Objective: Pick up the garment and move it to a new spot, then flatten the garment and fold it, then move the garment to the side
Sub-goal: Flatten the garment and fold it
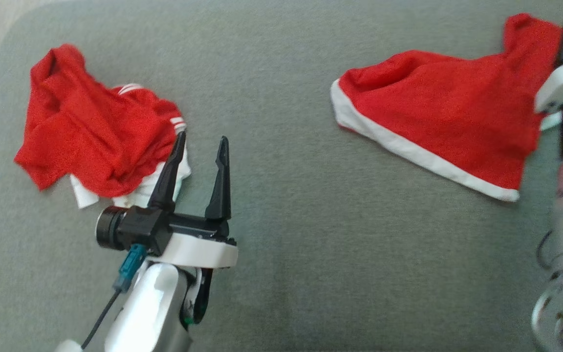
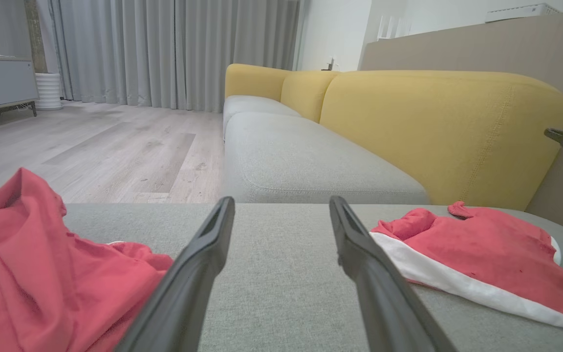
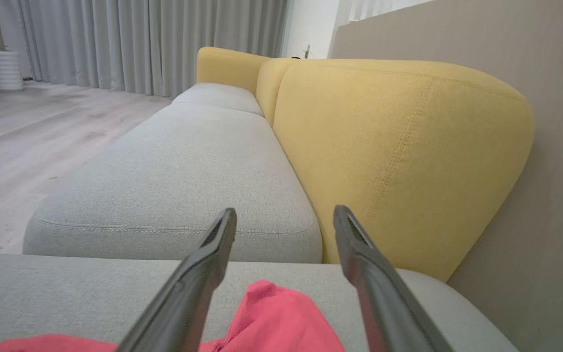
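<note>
Grey cushion [image 1: 286,220], red garment [image 1: 438,122] long axis diagonal; left hand [image 1: 202,137], right hand [image 3: 285,210] agape, empty.

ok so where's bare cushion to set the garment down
The widest bare patch of cushion lies between the crumpled red garment and the white-hemmed red garment; the near strip right of the left gripper is free. Crowded: the left side by the crumpled one, the far right under the right gripper.
</note>
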